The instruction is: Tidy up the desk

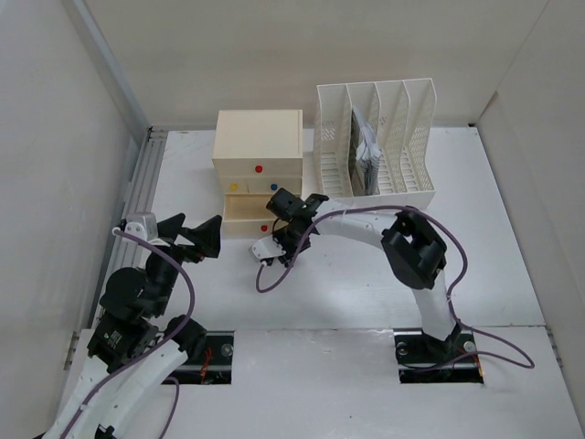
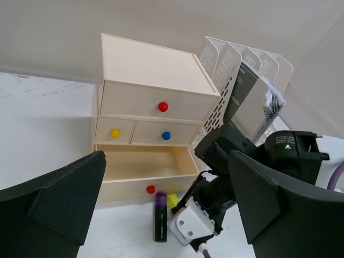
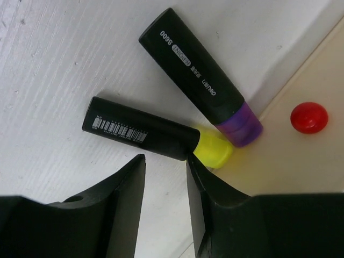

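Right gripper [image 3: 165, 166]: jaws are standing slightly apart, empty. Yellow highlighter [image 3: 145, 131] is lying on desk [image 3: 54, 64] just beyond the tips, long axis running nearly finger to finger. Left gripper [image 2: 166, 161]: gaping wide, hovering farther off.

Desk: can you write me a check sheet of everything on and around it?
Surface: large flat white desk, no spills seen.
Job's things: cream drawer box, bottom drawer open; white slotted file rack holding a grey booklet.
Clutter: black highlighter with purple cap and black highlighter with yellow cap, loose by the open drawer.
Grippers: left gripper jaws wide open, empty; right gripper jaws slightly apart above the highlighters, empty.
Cables: purple cables along both arms.
Surroundings: pale walls.
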{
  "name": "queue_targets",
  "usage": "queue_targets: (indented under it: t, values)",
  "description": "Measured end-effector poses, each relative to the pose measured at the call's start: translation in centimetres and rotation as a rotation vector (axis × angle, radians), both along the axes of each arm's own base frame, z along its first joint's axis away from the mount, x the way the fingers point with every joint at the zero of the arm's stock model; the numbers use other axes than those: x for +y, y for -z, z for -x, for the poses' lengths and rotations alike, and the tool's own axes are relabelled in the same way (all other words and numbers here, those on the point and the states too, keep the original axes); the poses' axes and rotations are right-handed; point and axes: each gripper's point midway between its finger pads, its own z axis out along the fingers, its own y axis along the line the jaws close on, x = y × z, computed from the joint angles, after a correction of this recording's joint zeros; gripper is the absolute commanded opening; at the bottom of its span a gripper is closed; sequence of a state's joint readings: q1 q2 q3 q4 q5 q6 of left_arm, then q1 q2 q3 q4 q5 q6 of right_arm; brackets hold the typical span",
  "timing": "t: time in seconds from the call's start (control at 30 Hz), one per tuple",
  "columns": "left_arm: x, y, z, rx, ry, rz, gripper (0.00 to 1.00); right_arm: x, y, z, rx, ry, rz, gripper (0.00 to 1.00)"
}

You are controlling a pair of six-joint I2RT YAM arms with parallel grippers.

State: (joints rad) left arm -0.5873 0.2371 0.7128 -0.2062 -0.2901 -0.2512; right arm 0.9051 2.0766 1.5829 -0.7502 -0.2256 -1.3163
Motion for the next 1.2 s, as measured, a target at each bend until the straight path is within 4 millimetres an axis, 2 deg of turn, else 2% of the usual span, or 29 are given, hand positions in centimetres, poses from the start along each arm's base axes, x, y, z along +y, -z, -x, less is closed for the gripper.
queue_targets:
  t: [0.33, 0.57, 0.9, 1.2]
  values:
    - [-0.1, 0.2, 0.0, 0.006, 0.001, -0.004, 0.98, 1.2, 0.1, 0.2, -0.054, -0.021, -0.007, 0.46]
    - [-0.1, 0.2, 0.0, 0.006, 0.001, -0.005, 0.98, 1.8, 0.1, 1.2, -0.084, -0.066, -0.016, 0.46]
    - [-0.1, 0.2, 0.0, 0.006, 0.001, -0.005, 0.98, 3.1, -2.1, 1.6, -0.131, -0.094, -0.078, 0.45]
    - [-0.1, 0.2, 0.0, 0.006, 0.001, -0.005, 0.98, 3.5, -2.0, 2.1, -0.134, -0.140, -0.076, 0.45]
